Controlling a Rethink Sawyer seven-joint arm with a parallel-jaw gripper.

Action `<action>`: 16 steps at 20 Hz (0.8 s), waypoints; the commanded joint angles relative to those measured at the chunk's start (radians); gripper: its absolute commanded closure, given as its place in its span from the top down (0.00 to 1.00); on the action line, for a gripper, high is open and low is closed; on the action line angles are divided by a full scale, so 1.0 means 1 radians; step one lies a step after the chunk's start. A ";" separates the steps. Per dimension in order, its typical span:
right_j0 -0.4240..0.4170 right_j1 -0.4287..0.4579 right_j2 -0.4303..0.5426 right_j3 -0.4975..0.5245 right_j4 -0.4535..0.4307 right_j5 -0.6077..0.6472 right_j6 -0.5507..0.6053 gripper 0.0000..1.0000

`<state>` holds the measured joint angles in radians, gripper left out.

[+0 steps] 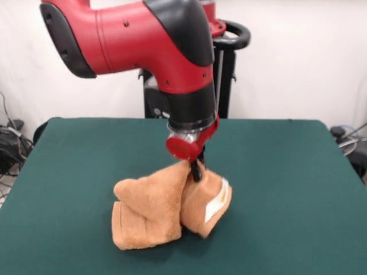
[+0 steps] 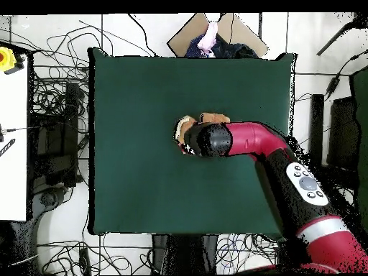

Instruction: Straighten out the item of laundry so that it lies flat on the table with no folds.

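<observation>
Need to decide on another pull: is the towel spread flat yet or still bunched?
Bunched. The towel hangs in folds from the gripper, pinched at its top, lower part on the table.

Green table (image 1: 298, 189) w/ bunched orange towel (image 1: 155, 215) resting mid-table.

Pretty even, bright indoor lighting, seemingly from overhead. Soft shadow under the towel (image 1: 172, 212) on the table (image 1: 287, 189). Slightly soft focus, no harsh glare.

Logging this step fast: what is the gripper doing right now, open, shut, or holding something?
Gripper: shut on the towel, pinching a raised peak of it above the table.
</observation>
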<state>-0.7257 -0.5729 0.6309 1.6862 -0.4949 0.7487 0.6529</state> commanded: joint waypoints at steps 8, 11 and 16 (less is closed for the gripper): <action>-0.205 -0.068 0.459 0.264 -0.035 0.324 -0.853 0.00; -0.222 -0.054 0.494 0.294 -0.052 0.306 -0.939 0.00; -0.246 -0.109 0.540 0.352 -0.062 0.250 -0.971 0.00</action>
<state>-0.9653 -0.6415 1.0139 1.9047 -0.5006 0.9986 -0.1797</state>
